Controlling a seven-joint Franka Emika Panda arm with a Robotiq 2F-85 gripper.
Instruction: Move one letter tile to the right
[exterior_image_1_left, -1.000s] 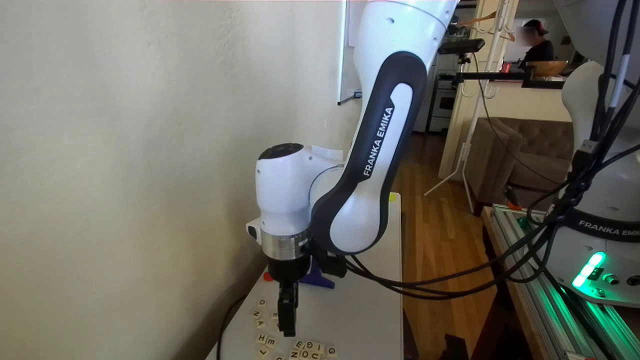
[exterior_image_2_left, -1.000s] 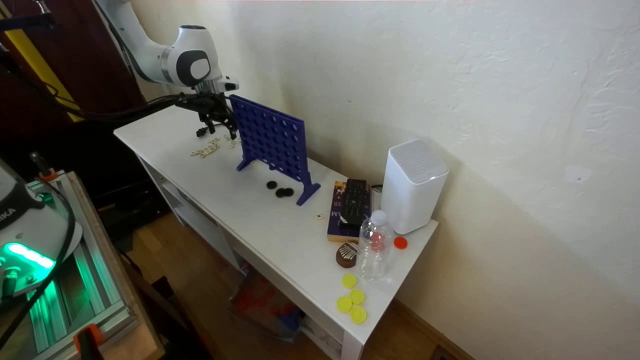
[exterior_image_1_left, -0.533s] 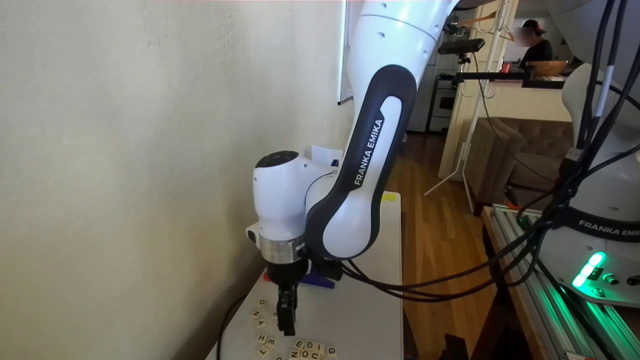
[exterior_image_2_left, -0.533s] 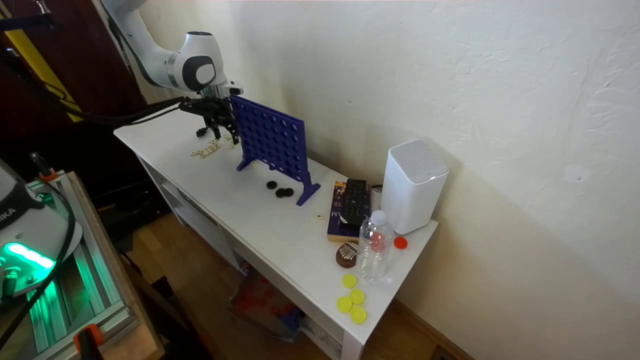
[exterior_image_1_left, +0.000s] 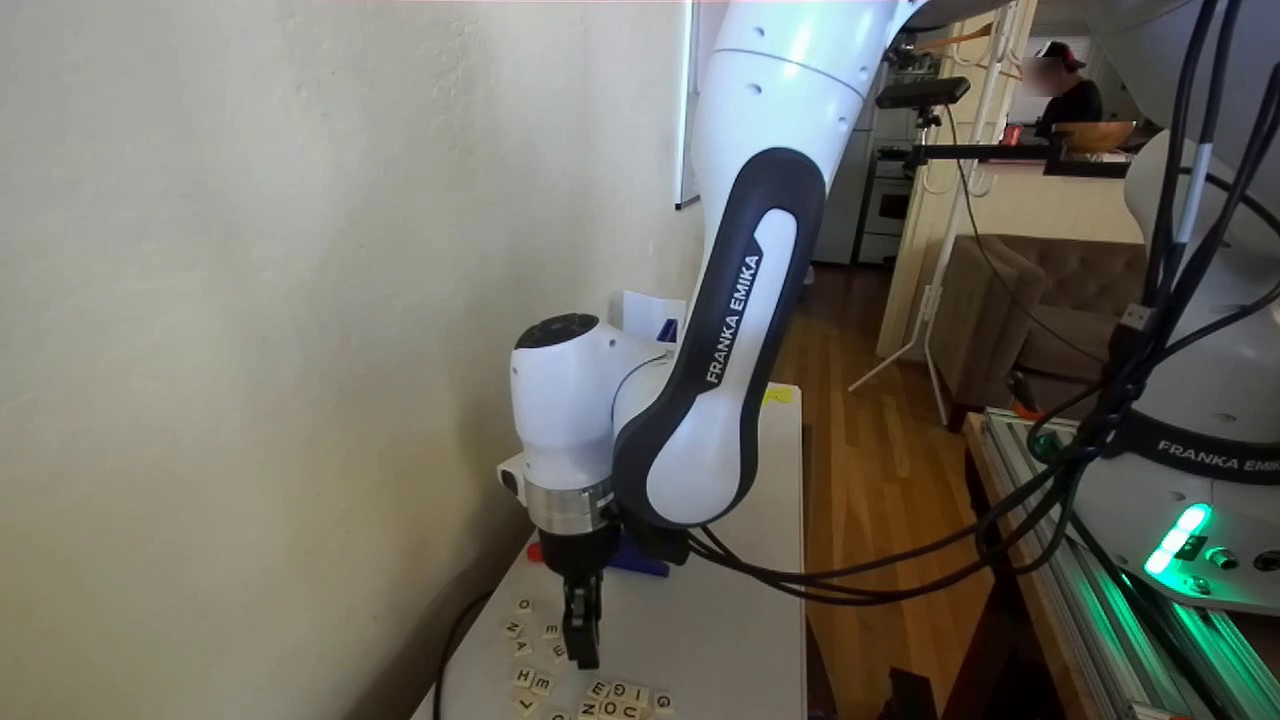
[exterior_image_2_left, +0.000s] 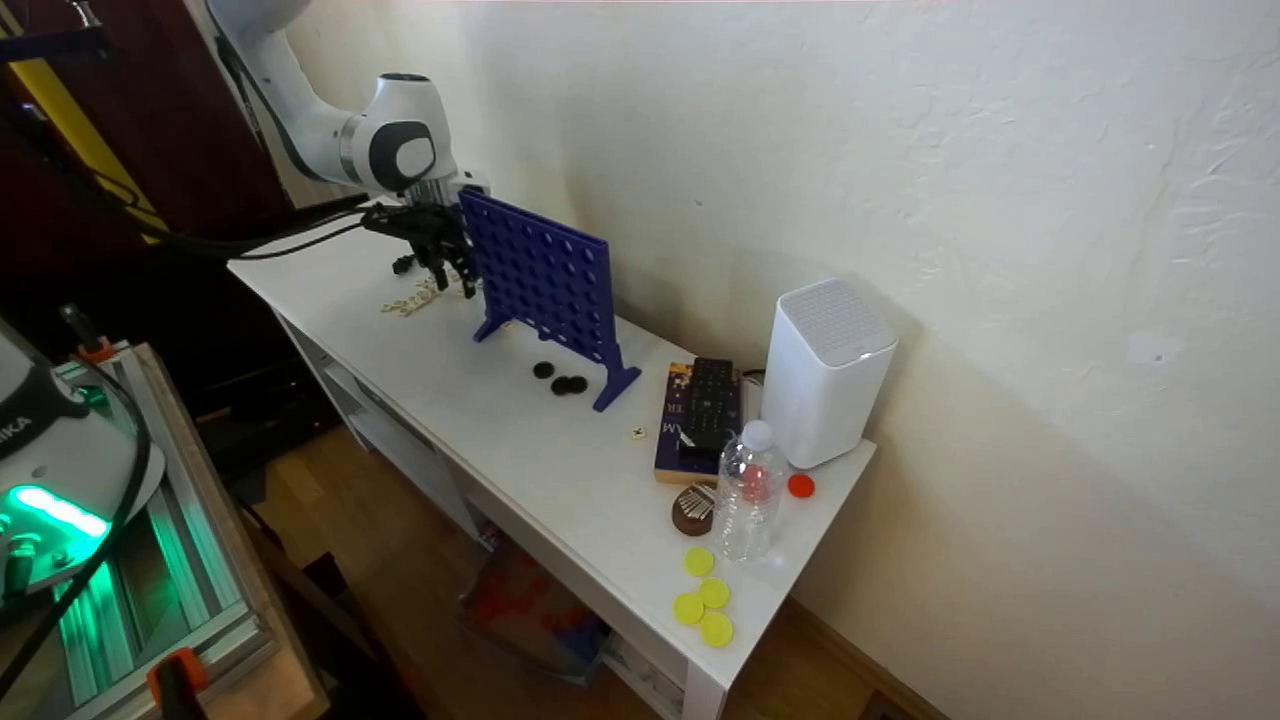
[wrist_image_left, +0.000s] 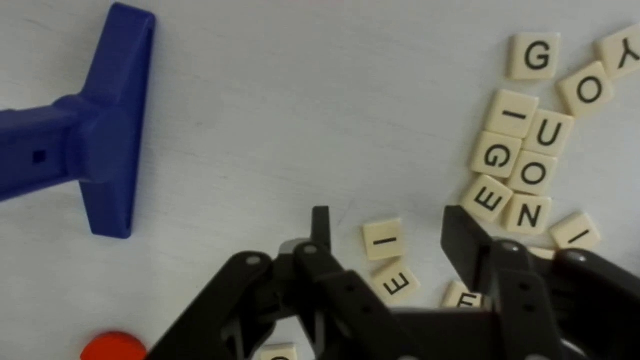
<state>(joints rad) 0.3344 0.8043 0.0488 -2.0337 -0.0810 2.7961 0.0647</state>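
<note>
In the wrist view, the gripper (wrist_image_left: 385, 225) has its jaws spread well apart; a letter tile marked I (wrist_image_left: 383, 241) lies flat on the white table (wrist_image_left: 280, 115), in the gap between them as seen here, with an E tile (wrist_image_left: 396, 282) just below it; to the right, six tiles (wrist_image_left: 532, 172) reading I, U, G, O, E and N are packed close, and a G tile (wrist_image_left: 536, 56) lies apart above them; a blue rack (wrist_image_left: 112, 125) fills part of the left side; a red disc (wrist_image_left: 114, 347) is cut off by the bottom edge.

In an exterior view, the white arm (exterior_image_1_left: 735, 310) reaches down beside the wall (exterior_image_1_left: 300, 300); the gripper points straight down near the tiles, its height over the table hard to judge.

In an exterior view, the rack stands upright and partly overlaps the gripper; three black discs (exterior_image_2_left: 561, 386) lie near it; a remote (exterior_image_2_left: 712, 400) rests on a book (exterior_image_2_left: 675, 425), near a clear bottle (exterior_image_2_left: 748, 500); four yellow discs (exterior_image_2_left: 714, 592) lie at the table's near end.
</note>
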